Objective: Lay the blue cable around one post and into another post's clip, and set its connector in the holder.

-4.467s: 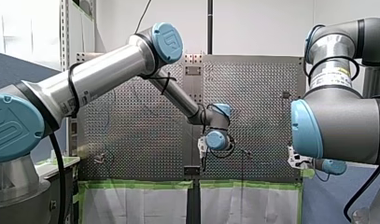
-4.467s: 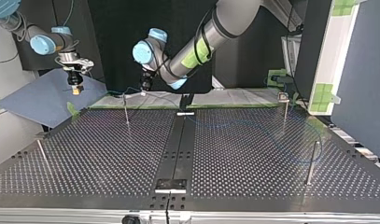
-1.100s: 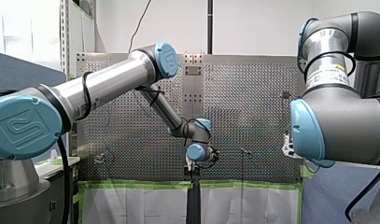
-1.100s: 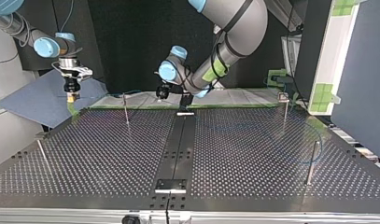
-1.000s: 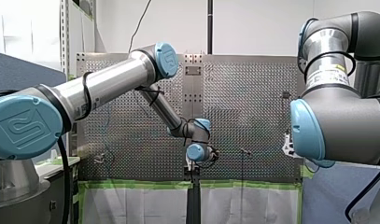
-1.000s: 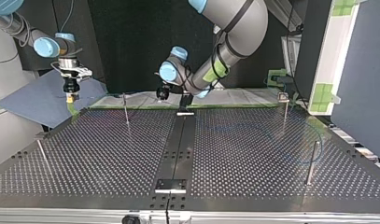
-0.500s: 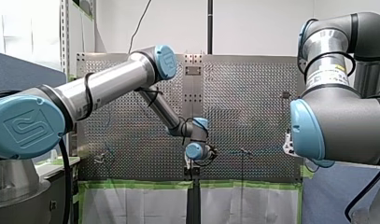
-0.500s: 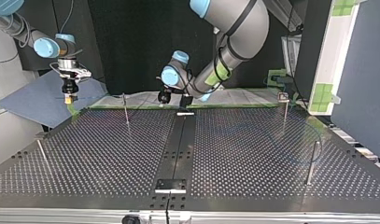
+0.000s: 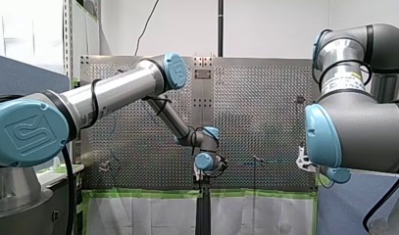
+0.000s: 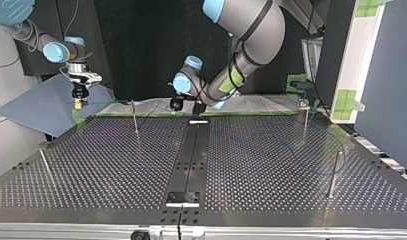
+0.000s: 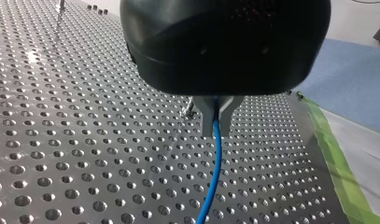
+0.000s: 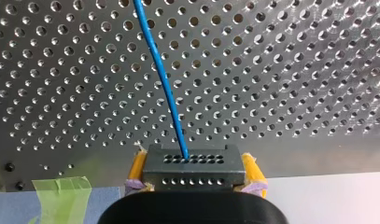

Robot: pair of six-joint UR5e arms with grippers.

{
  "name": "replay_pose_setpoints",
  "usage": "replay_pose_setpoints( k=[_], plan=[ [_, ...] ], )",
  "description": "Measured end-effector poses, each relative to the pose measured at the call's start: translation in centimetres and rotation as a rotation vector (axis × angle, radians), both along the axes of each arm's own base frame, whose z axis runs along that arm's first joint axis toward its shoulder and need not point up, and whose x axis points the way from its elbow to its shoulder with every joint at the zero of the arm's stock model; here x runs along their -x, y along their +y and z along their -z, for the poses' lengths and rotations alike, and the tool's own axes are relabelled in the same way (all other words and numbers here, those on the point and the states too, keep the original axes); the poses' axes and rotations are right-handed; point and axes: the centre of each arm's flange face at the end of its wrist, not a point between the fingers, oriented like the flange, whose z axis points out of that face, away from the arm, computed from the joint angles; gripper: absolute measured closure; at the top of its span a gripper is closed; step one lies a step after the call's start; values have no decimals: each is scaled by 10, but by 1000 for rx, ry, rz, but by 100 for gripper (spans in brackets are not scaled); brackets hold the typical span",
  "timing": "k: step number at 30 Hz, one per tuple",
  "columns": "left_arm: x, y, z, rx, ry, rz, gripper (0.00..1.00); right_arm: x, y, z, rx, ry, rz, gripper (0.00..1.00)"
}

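— Entry one: blue cable [image 11: 214, 177]?
— Thin, round, smooth-jacketed, bright blue. Pinched between the two narrow metal fingers [image 11: 207, 122] of my left hand [image 11: 215, 127], closed tight on it. Hangs out ahead of the fingertips and curves down over the desk [image 11: 61, 140].
— Entry two: connector [image 12: 192, 175]?
— Dark grey rectangular block, matte, with two rows of small round holes across its face. Clamped between the yellow pads [image 12: 137, 169] of my right hand [image 12: 193, 161], one pad on each short side. Takes the cable in a hole of the upper row; from there a straight blue run away over the desk.
— Placement of the two hands?
— Top view: right hand at the far left corner, above a blue-grey mat [image 10: 41, 107] beside the desk's edge. Left hand at the far edge near the middle, just beside the black centre strip [image 10: 191, 155]. Well apart from each other.
— Remainder of the cable?
— Faint blue loop lying on the desk at the top view's right, near two upright posts [image 10: 335, 172]. Touching either post or not: cannot tell.
— Surface?
— Silvery sheet metal, shiny, drilled in a regular grid of round holes. Thin metal posts standing upright. Green tape [image 11: 339, 172] along the edge.
— Room?
— White wall in the front view, dark backdrop in the top view.
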Motion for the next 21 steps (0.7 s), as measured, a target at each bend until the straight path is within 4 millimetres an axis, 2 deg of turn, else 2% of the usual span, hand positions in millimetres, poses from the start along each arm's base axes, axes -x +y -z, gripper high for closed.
replay_pose_setpoints(
  k=[11,21],
  plan=[
    [-1,0,0,11,2,5,100,0,-4,1,4,-8,1,81],
    [-6,2,-1,30,-3,-1,100,0,-12,20,-19,-9,4,81]
  ],
)
